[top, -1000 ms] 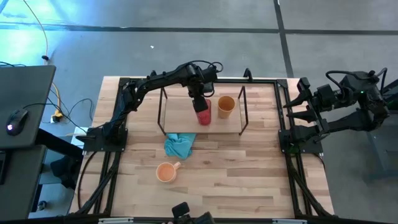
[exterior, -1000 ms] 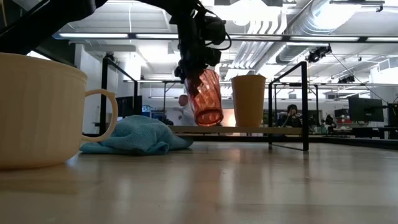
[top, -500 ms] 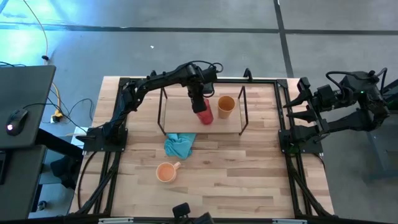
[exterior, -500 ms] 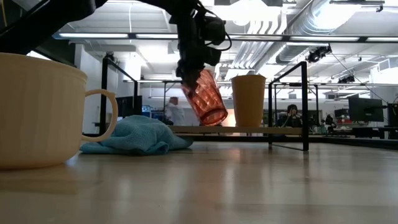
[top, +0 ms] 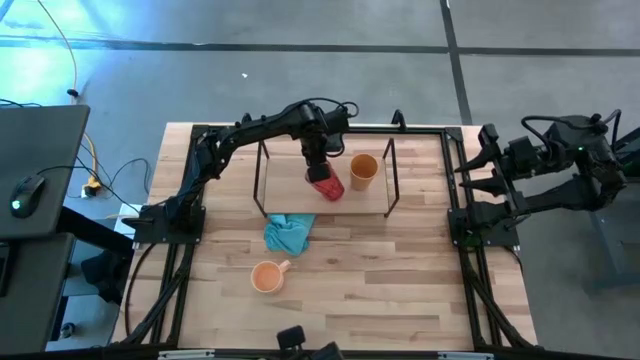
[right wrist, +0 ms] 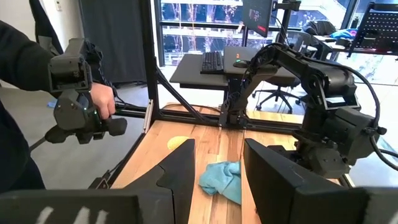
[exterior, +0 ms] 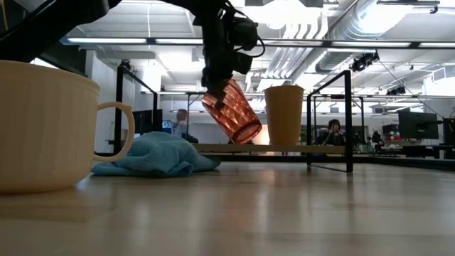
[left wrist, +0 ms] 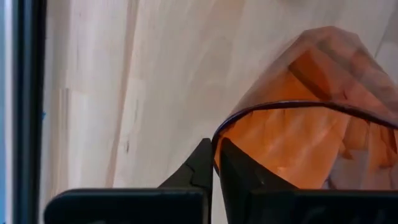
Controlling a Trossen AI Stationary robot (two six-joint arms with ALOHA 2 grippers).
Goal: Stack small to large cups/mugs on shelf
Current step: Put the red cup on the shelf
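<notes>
Over the light wood board of the black wire-frame shelf (top: 290, 205), near the table's far edge, the left gripper (top: 316, 160) is clamped on the rim of the red translucent patterned cup (exterior: 232, 112). The cup is tilted, its base low over the board; contact cannot be confirmed. The amber-orange handleless tumbler (top: 364, 171) stands upright on the board just beside it. The teal-blue cloth (top: 287, 233) lies at the shelf's near edge. The light orange handled mug (top: 267, 276) sits toward the table's near edge. The right gripper (right wrist: 214, 177) waits beyond the table's right edge, fingers spread apart.
</notes>
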